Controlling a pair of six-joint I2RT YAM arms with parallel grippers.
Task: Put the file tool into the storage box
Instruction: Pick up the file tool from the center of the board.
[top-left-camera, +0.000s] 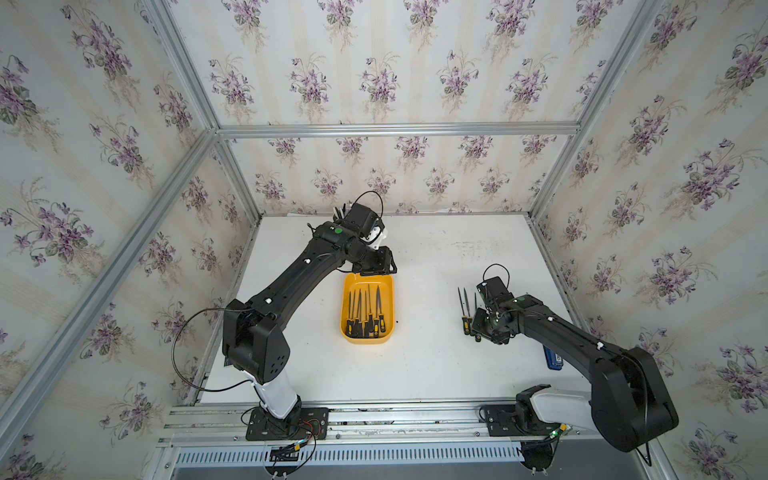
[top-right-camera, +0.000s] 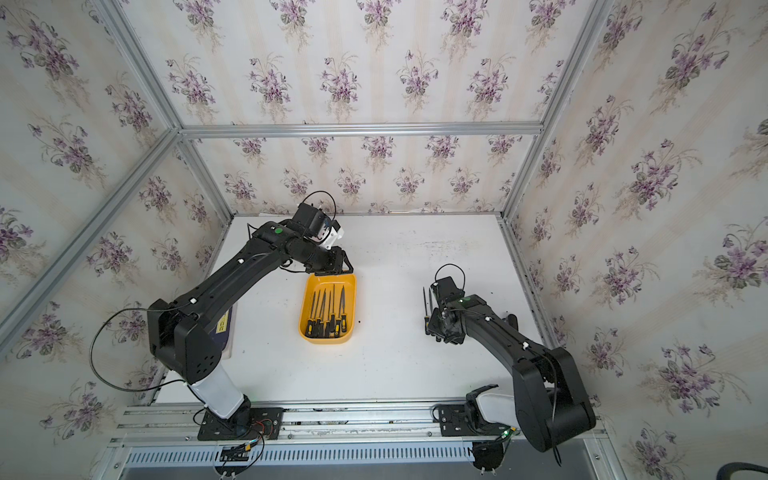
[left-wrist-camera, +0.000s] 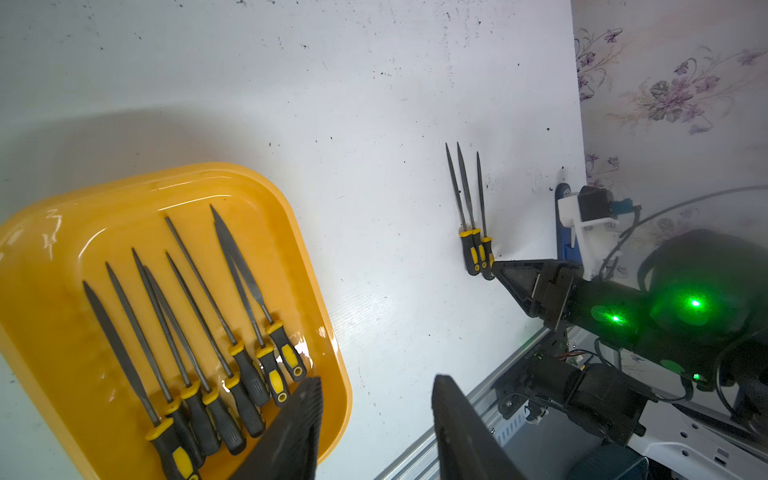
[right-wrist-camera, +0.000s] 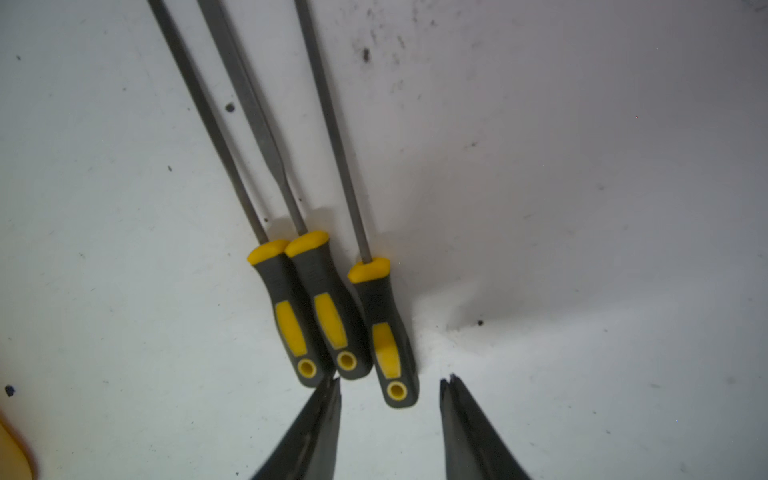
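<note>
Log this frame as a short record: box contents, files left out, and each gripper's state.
storage box: holds several files
files left out: three, side by side on the table
right gripper: open, fingertips flanking the handle end of the nearest file, no grip yet
left gripper: open, empty, at the box's far end

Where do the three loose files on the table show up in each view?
In a top view: three loose files, right of centre.
In a top view: again right of centre.
Left wrist: mid-picture, beyond the storage box.
Right wrist: centre, close up.
Shared landmark: storage box; likely only an orange sliver at the right wrist picture's edge.
</note>
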